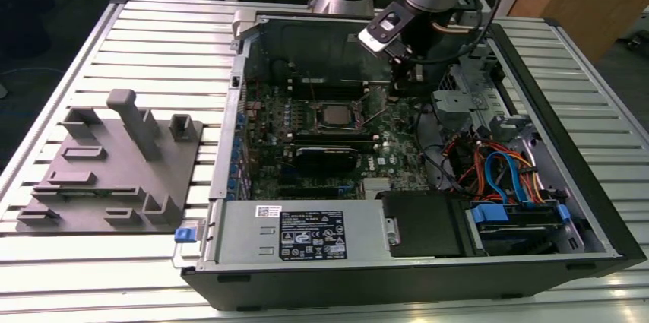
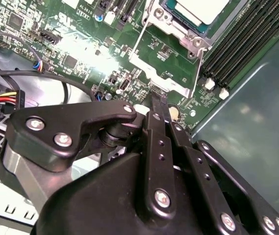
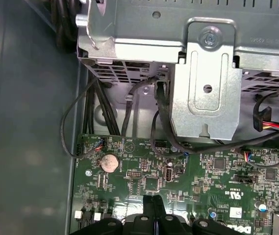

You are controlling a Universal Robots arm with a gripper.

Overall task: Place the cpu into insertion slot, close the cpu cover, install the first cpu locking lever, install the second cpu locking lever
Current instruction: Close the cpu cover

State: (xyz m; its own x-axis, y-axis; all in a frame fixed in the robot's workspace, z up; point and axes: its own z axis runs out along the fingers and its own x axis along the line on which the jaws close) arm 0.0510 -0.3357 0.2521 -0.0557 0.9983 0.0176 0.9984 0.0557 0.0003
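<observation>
The slatted surface [image 1: 81, 57] is carrying the open computer case [image 1: 406, 281], and inside it the green circuit board [image 2: 80, 29] is lying flat with the insertion slot [image 2: 193, 39] near its middle. In the exterior view, the arm is reaching down into the case on the exterior view's right of the slot. In the second wrist view the gripper [image 2: 159, 103] is showing its fingers pressed together with nothing visible between them, the tips sitting right at the edge of the cpu cover [image 2: 149, 66] farthest from the slot. Whether they are actually touching it, I cannot tell. The cover is lying swung open beside the slot, bare board showing through its window. And the cpu [image 2: 200, 10] is sitting inside the slot, silvery top up.

So placing the chip looks done, and closing the cover looks like the step in hand. That move is calling for the tips to catch the cover's free edge and swing it over the chip until it is lying flat on the slot's rim.
</observation>
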